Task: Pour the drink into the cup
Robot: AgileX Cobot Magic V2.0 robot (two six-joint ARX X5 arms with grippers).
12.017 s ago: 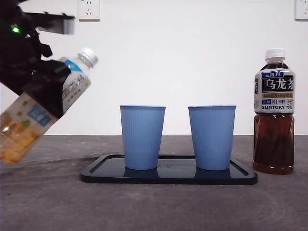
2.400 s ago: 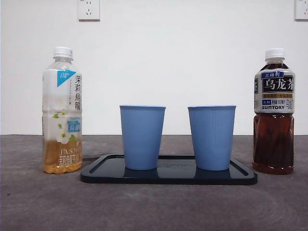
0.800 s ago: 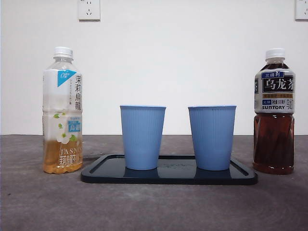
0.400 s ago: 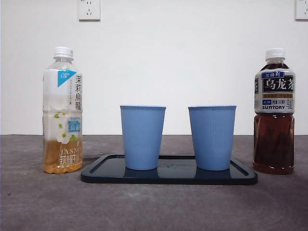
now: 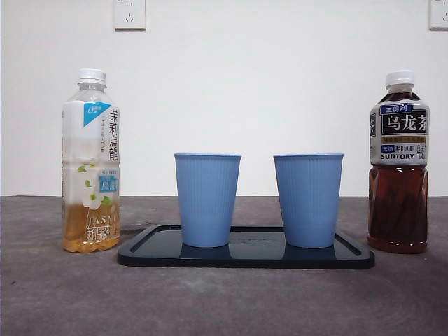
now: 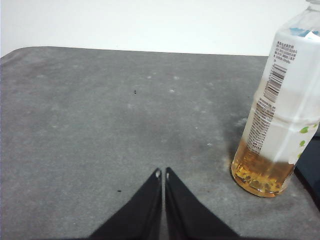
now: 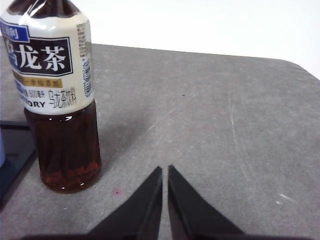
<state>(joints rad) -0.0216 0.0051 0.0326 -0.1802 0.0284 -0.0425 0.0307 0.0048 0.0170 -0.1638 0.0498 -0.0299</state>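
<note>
Two blue cups (image 5: 207, 199) (image 5: 309, 199) stand upright on a dark tray (image 5: 245, 257) in the front view. A jasmine tea bottle (image 5: 90, 161) (image 6: 278, 107), white-capped with pale amber drink low in it, stands left of the tray. A dark oolong tea bottle (image 5: 398, 162) (image 7: 55, 95), nearly full and capped, stands to the right of it. My left gripper (image 6: 162, 174) is shut and empty, apart from the jasmine bottle. Also shut and empty, my right gripper (image 7: 164, 170) rests beside the oolong bottle without touching it. Neither arm shows in the front view.
Grey table surface (image 5: 224, 301) spreads in front of the tray and beyond both bottles. A white wall with two sockets (image 5: 129, 12) (image 5: 439, 12) stands behind. A corner of the tray (image 7: 12, 150) shows next to the oolong bottle.
The jasmine bottle, earlier held tilted by an arm at the left, now stands upright on the table with the arm gone. Nothing has moved over the last second.
</note>
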